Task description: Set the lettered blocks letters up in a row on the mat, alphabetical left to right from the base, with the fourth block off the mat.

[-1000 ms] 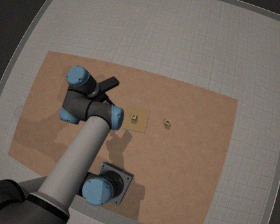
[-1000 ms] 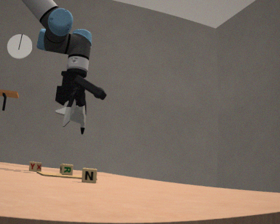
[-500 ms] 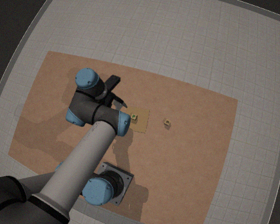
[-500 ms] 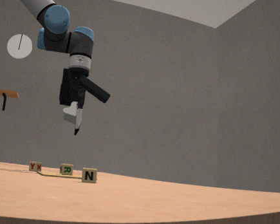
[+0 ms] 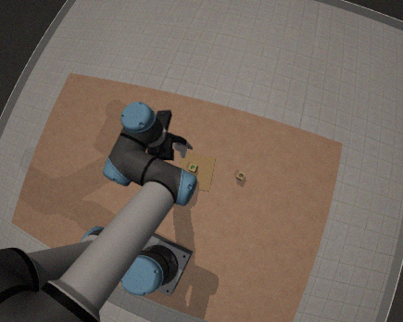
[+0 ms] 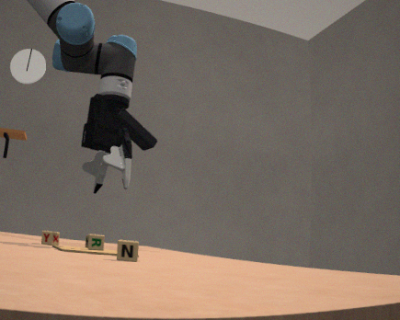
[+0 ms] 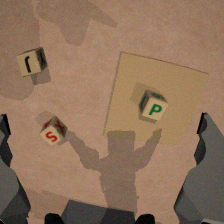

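The tan mat [image 5: 208, 174] [image 6: 74, 250] [image 7: 185, 86] carries one block with a green P on top [image 5: 193, 167] [image 6: 96, 242] [image 7: 154, 108]; the P is nearly upright in the wrist view. A block with a red S on top [image 6: 51, 237] [image 7: 52, 131] stands off the mat. A block with a black letter like a J on top [image 7: 31, 63] is also off the mat. Another block [image 5: 240, 176] lies right of the mat; its top is too small to read. A block [image 6: 127, 251] shows a black N on its side. My gripper [image 5: 186, 149] [image 6: 111, 188] [image 7: 102, 115] is open and empty, high above the table.
The brown table top [image 5: 273, 208] [image 6: 262, 285] surrounds the mat. In the top view the arm covers the area left of the mat, hiding the S and J blocks. The robot's base plate [image 5: 184, 257] is below the mat in that view.
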`<state>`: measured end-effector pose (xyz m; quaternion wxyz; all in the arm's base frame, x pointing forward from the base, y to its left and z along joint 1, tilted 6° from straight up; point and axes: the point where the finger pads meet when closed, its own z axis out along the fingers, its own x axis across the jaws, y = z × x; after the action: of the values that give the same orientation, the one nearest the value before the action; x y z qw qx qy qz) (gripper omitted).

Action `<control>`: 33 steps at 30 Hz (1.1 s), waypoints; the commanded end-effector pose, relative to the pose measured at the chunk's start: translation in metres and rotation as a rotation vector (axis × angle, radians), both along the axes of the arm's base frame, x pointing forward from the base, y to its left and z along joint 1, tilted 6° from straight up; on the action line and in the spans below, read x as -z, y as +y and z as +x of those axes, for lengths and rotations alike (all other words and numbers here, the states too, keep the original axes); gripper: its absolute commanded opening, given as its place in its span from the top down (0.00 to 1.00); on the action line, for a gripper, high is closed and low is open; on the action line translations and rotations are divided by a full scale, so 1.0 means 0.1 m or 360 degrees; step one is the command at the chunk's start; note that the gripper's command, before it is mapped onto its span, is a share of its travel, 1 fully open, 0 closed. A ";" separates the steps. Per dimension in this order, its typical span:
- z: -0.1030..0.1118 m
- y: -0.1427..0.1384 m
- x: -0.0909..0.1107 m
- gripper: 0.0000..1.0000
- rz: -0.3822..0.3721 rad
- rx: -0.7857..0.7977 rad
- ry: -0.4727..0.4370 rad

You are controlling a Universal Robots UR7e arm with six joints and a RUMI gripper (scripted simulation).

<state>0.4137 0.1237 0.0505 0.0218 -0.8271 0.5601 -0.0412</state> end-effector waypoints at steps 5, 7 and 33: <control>-0.01 -0.16 0.04 0.00 -0.0027 -0.0410 0.0000; -0.02 -0.20 0.05 0.00 -0.0036 -0.0507 0.0000; -0.14 -0.62 0.16 0.00 -0.0130 -0.1485 0.0003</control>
<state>0.4003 0.0660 0.0351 0.0032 -0.9866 0.1560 -0.0471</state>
